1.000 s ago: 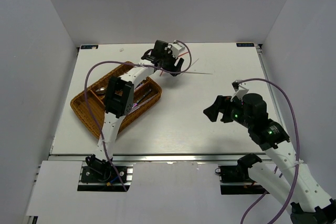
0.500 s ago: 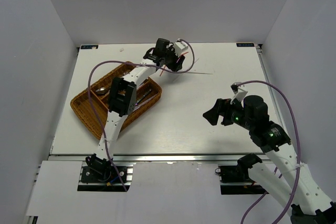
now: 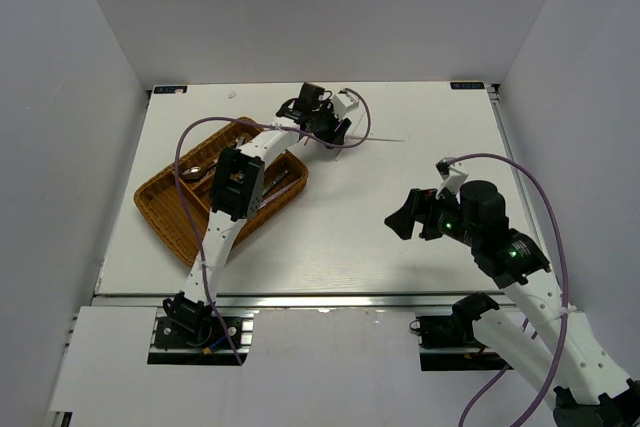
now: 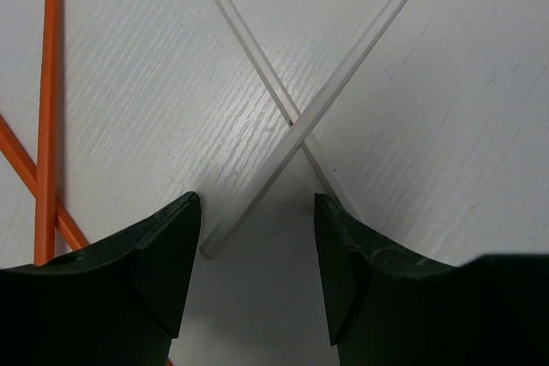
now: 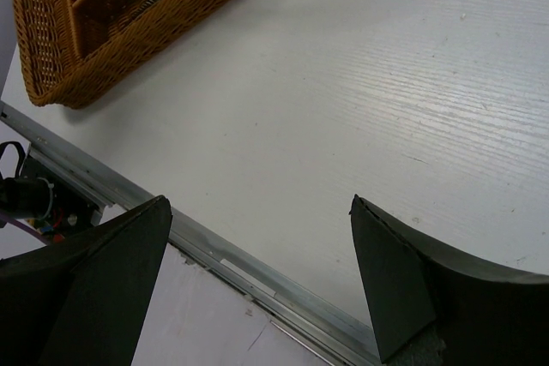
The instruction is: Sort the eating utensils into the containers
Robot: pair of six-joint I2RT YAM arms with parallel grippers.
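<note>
Since the silver-white chopsticks lie crossed and flat on the table, I have my left gripper set low over their near ends. Its jaws are partly apart, one finger to each side of the crossing, and nothing is clamped between them. Judgement: thin flat sticks give little edge, so straddling them near the ends offers the best bite. Just to the left lie the red chopsticks, also crossed, outside the jaws. My right gripper hangs spread wide and empty over bare table, out of the way. On the left side sits the wicker tray, close to the chopsticks; its contents are too small to read. Surface: white, matte, fine-grained, with an aluminium rail at the near edge. Plain white panels close three sides
</note>
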